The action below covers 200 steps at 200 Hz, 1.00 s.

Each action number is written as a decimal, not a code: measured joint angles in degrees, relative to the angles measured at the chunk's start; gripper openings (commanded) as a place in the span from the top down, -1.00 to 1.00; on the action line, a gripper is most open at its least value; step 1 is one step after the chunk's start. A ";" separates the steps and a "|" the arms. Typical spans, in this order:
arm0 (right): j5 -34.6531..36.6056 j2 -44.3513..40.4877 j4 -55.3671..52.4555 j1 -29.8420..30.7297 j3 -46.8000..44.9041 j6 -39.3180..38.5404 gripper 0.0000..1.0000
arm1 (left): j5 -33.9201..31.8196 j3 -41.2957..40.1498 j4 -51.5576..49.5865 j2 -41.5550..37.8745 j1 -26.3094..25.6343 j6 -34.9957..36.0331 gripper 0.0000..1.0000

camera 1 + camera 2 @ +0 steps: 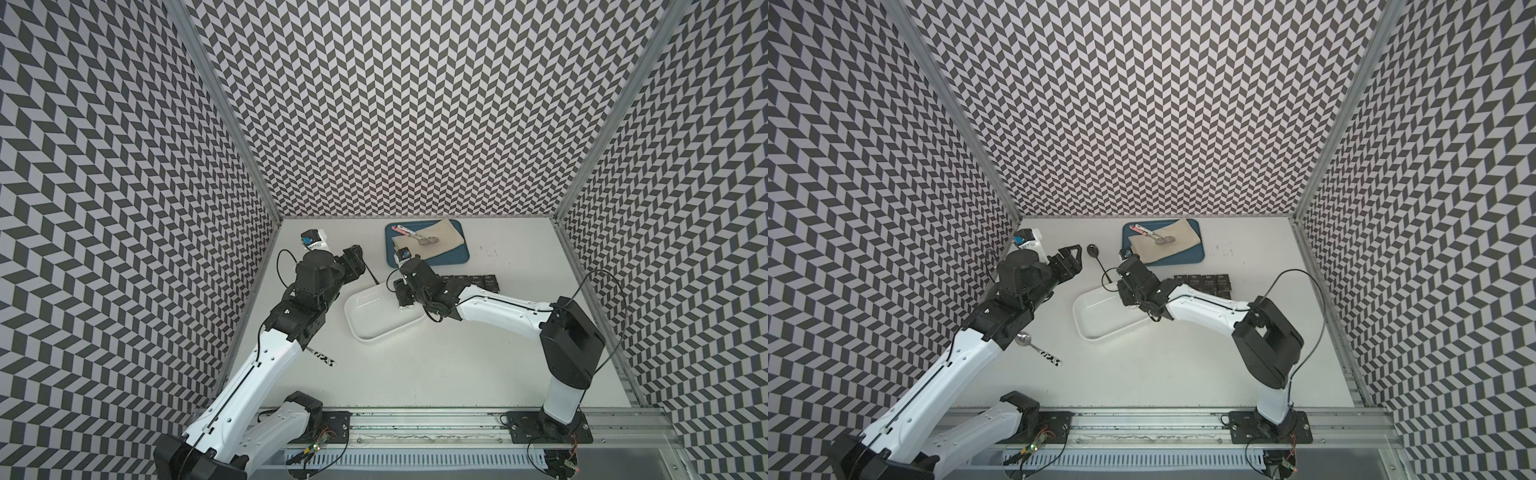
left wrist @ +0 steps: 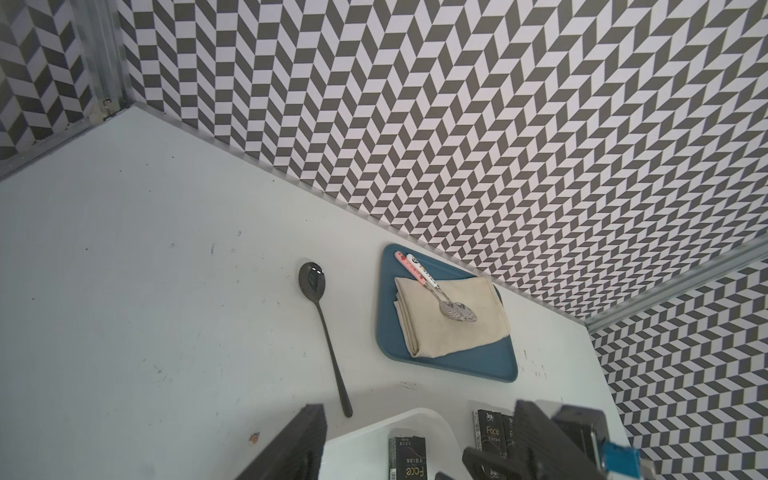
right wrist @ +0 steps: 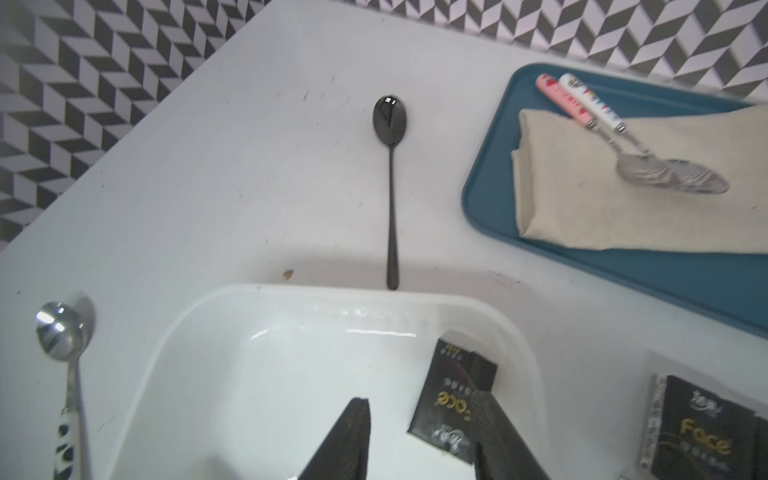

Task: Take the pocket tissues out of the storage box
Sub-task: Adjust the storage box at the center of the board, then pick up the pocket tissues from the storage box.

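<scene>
While most packets [image 1: 1204, 283] lie in a row on the table just right of the box [image 3: 249, 374], you've got one packet [image 3: 440, 395] left inside, flat, near the box corner on the tray side. Rest of the box floor is bare. The blue tray [image 3: 665, 286] holds a beige cloth [image 3: 582, 199] with two spoons [image 3: 665, 174] on it. The black spoon [image 3: 390, 187] lies on the table, handle tip at the box rim. Your right pincer [image 3: 419, 395] hangs over the box, jaws partly apart, clamping nothing. One finger overlaps the packet's edge; contact unclear. Your left pincer [image 1: 1073, 257] sits left of the box, jaws apart, empty.
</scene>
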 measured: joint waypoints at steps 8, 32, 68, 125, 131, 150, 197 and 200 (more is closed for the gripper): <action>-0.04 0.87 0.04 0.48 0.00 0.76 0.12 | -0.35 0.02 -0.26 0.00 0.26 -0.15 -0.52; 0.28 5.09 -0.52 1.22 0.46 2.73 0.11 | -1.01 0.02 -1.44 -0.02 1.38 -0.61 -0.52; 3.56 11.93 -5.03 2.45 4.24 5.11 0.09 | -1.09 0.02 -2.05 -0.39 3.26 -0.90 -0.52; 8.79 16.98 -8.11 3.91 9.46 6.27 0.44 | -0.52 0.02 -2.05 -1.18 3.45 -0.98 -0.52; 9.27 17.38 -8.28 3.91 9.88 6.40 0.54 | -0.48 0.02 -2.08 -1.29 3.45 -0.98 -0.52; 10.29 17.77 -8.50 3.91 10.40 6.32 0.78 | -0.44 0.04 -2.10 -1.66 3.45 -0.96 -0.52; 10.49 17.51 -8.00 3.91 10.08 6.12 0.97 | -0.26 0.07 -2.10 -2.27 3.56 -0.96 -0.52; 10.23 17.18 -7.58 3.91 9.68 6.12 0.97 | -0.20 0.07 -2.10 -2.27 3.56 -0.96 -0.52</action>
